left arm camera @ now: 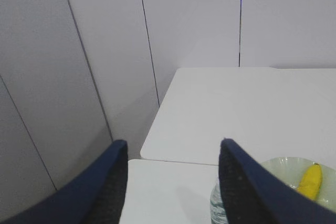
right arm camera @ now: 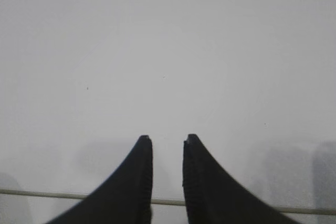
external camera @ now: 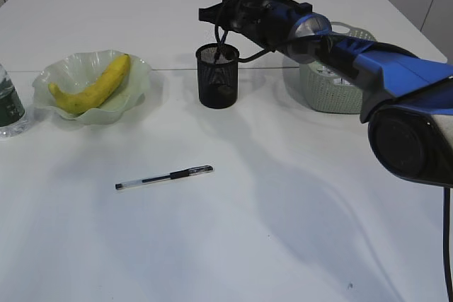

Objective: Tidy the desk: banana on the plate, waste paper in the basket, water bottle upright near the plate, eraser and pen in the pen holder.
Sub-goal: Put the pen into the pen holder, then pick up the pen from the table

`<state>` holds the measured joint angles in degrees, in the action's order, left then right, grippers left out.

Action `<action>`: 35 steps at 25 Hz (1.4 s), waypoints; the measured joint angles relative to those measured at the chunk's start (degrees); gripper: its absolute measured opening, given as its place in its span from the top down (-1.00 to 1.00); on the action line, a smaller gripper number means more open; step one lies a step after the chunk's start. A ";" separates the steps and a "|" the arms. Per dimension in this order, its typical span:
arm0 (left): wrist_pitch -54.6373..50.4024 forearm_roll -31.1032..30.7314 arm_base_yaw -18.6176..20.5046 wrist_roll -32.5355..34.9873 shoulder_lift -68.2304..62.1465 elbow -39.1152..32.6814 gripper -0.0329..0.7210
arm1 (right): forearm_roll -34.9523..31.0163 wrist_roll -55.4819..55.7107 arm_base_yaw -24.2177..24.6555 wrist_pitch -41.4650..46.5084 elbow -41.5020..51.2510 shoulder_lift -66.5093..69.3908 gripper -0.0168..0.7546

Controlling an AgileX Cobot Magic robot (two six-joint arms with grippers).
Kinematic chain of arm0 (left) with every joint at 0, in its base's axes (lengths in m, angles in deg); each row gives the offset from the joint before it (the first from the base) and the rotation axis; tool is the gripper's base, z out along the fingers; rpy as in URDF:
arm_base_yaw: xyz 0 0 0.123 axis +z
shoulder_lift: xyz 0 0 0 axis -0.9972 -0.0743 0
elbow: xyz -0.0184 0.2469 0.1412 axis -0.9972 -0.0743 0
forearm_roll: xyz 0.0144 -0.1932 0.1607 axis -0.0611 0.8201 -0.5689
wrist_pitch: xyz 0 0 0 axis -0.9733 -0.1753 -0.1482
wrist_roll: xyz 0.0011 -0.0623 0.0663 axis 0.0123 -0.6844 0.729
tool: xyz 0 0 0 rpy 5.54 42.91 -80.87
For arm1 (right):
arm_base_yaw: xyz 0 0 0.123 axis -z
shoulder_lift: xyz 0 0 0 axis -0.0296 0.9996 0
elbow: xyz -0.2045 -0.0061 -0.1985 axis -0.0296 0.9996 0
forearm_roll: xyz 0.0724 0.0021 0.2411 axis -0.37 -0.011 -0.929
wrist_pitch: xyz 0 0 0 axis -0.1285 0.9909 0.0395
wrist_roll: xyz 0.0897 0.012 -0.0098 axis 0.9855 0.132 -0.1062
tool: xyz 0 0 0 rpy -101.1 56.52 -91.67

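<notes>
While the right gripper (external camera: 225,42) hovered above the pen holder (external camera: 217,76), fingers slightly apart and empty, the pen (external camera: 164,177) lay lower left of it. Its long axis ran nearly left-right. The left gripper (left arm camera: 170,182) stood apart, empty.

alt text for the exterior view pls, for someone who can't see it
The right gripper hangs over the black mesh pen holder at the back of a white desk. A banana lies in the green plate at left, and a pen lies in front.

one banana (external camera: 95,87), one pen (external camera: 164,177)
</notes>
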<state>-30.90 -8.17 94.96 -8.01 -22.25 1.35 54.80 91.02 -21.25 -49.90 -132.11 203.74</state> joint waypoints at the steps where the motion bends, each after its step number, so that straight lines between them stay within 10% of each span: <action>1: 0.17 0.00 0.00 0.00 0.00 0.00 -0.12 | 0.10 -0.12 0.00 0.00 0.00 0.00 0.55; 20: 0.86 0.00 0.00 0.00 0.00 0.00 -0.12 | 0.21 -1.55 0.00 2.23 -3.29 0.00 0.52; 35: 0.86 0.10 0.00 0.00 0.00 0.00 -0.12 | -1.58 -5.62 0.00 21.07 -18.21 -1.59 0.52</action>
<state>-30.05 -8.07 94.96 -8.01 -22.25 1.35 53.21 85.40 -21.25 -28.82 -150.32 202.15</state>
